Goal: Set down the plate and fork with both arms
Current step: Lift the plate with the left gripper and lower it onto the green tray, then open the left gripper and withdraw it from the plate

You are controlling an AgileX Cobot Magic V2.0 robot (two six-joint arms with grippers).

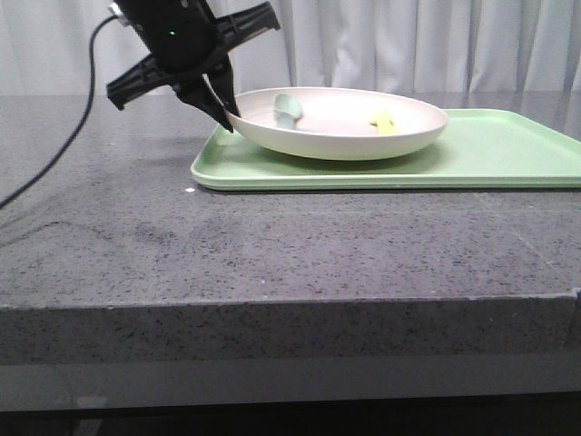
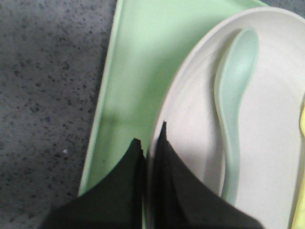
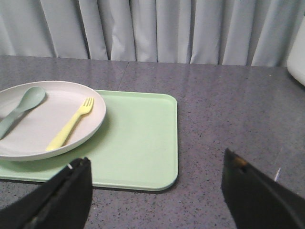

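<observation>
The off-white plate point(image 1: 338, 123) is held just above the left part of a light-green tray point(image 1: 490, 154). A yellow fork point(image 1: 383, 121) and a pale green spoon point(image 1: 289, 109) lie in the plate. My left gripper point(image 1: 224, 113) is shut on the plate's left rim, one finger inside and one outside; the left wrist view shows the rim point(image 2: 157, 143) pinched between the black fingers point(image 2: 176, 186). My right gripper point(image 3: 155, 164) is open and empty above the table, right of the tray; from there I see the plate point(image 3: 71, 136) and the fork point(image 3: 70, 124).
The tray point(image 3: 143, 143) lies on a grey speckled stone table point(image 1: 272, 245) with a thick front edge. A black cable point(image 1: 64, 145) hangs at the far left. Grey curtains point(image 3: 157, 28) close the back. A white object point(image 3: 298, 57) stands at the far right.
</observation>
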